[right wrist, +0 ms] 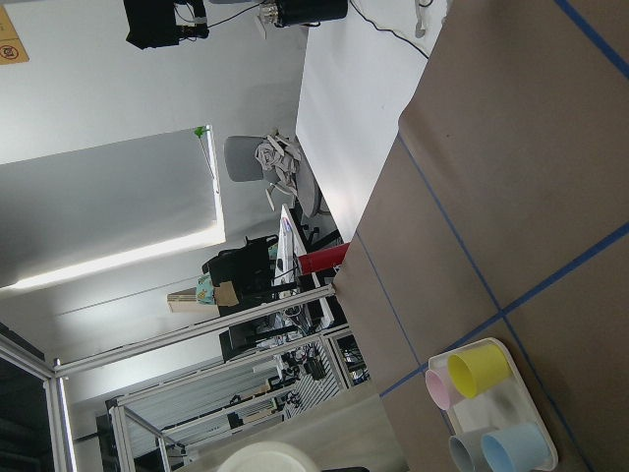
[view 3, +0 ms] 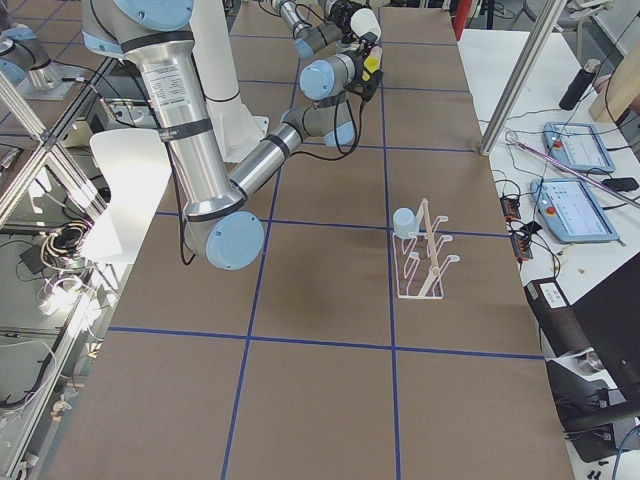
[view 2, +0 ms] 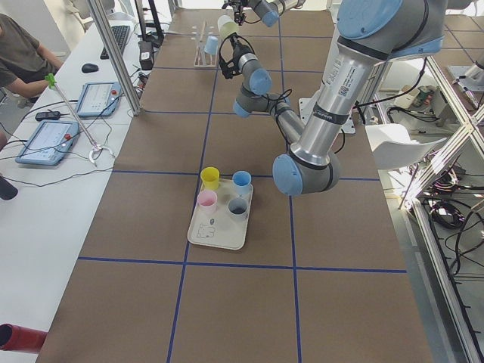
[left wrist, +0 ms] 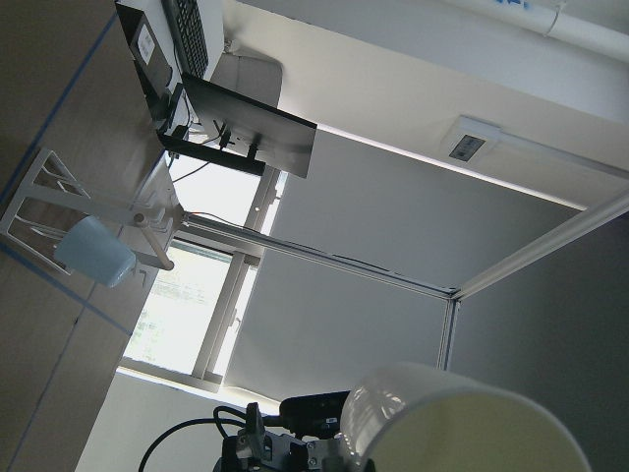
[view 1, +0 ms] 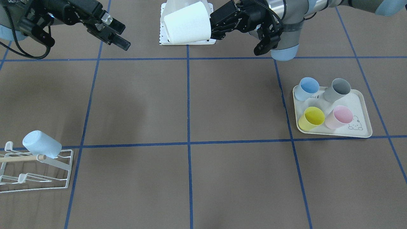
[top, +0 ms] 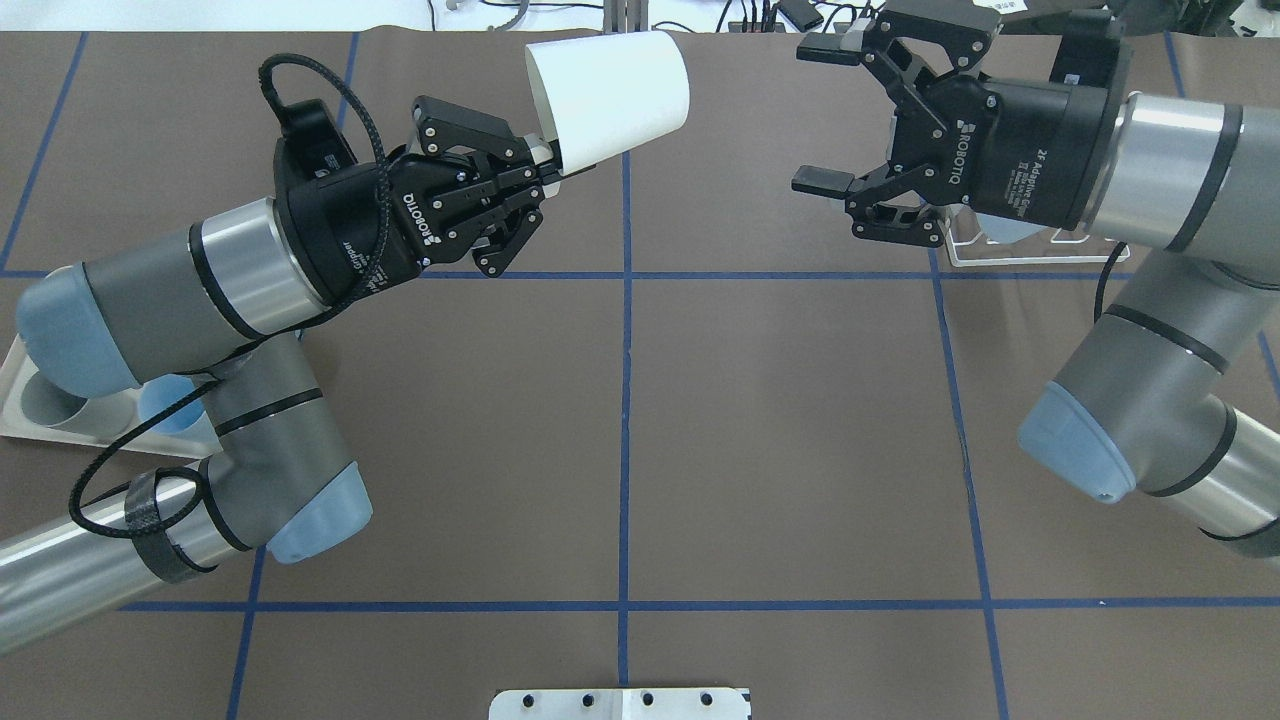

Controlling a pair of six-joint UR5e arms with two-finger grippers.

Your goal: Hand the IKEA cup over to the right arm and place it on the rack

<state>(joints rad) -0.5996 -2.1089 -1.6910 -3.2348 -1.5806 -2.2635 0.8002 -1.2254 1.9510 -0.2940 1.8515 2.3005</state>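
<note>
Risk comes first, reading the overhead view from its left side. My left gripper is clamped only on the edge of the white cup, at the end nearest to it. The cup sticks out sideways in the air, above the far middle of the table. With such a small hold, I think any push from the other arm could turn the cup or make it slip out.

Further right, the right gripper has its 2 fingers spread wide with nothing between them, and it is well apart from the cup. If the left one lets go before the right one has closed, the cup will drop.

At the far right the rack already carries 1 pale blue cup on a prong. I must aim for a free prong, and a thin wire frame like this may shift when touched.

On materials, the white cup looks like smooth, slightly shiny plastic with a tapered round wall, so flat fingers could slide along it. The rack is white wire with 1 wooden rod. The table cover is matt brown.
</note>
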